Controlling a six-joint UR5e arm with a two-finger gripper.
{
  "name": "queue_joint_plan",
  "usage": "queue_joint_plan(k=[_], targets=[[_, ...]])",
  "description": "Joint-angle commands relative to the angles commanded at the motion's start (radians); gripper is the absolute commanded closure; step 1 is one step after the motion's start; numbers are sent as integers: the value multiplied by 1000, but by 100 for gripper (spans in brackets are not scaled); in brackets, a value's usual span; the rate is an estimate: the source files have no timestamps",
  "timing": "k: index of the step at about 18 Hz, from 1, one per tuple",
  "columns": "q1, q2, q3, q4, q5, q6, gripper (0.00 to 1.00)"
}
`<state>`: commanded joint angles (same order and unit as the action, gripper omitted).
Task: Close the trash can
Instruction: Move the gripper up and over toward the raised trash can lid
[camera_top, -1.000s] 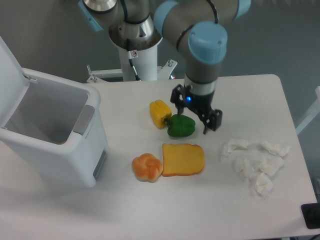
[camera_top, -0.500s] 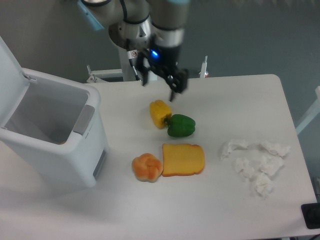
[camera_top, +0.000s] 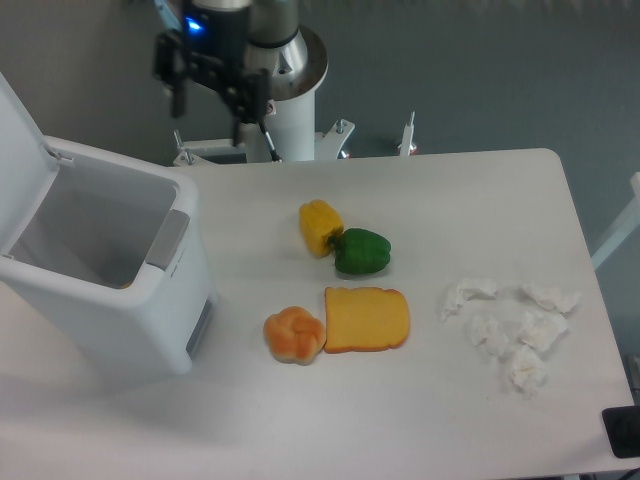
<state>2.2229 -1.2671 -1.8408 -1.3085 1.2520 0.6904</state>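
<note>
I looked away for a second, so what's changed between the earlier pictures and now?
The tool swung from above the green pepper up and leftward to the table's back edge, open and empty. The trash can stays open; the foods and tissues haven't moved.

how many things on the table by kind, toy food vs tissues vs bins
Toy foods: 4 (yellow bell pepper, green bell pepper, orange-brown bread roll, yellow toast slice)
Crumpled white tissue clumps: about 5
Bins: 1 (large white plastic trash can, lid open)
Total: about 10
</note>
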Motion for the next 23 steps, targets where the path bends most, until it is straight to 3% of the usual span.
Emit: queue_joint_plan(k=[7,11,17,23], targets=[[-55,14,5,12,-175,-83,0],[-104,12,46,24,-198,-193,0],[-138,6,54,113,-227,-295,0],[-166,-28,109,129,-235,-388,0]])
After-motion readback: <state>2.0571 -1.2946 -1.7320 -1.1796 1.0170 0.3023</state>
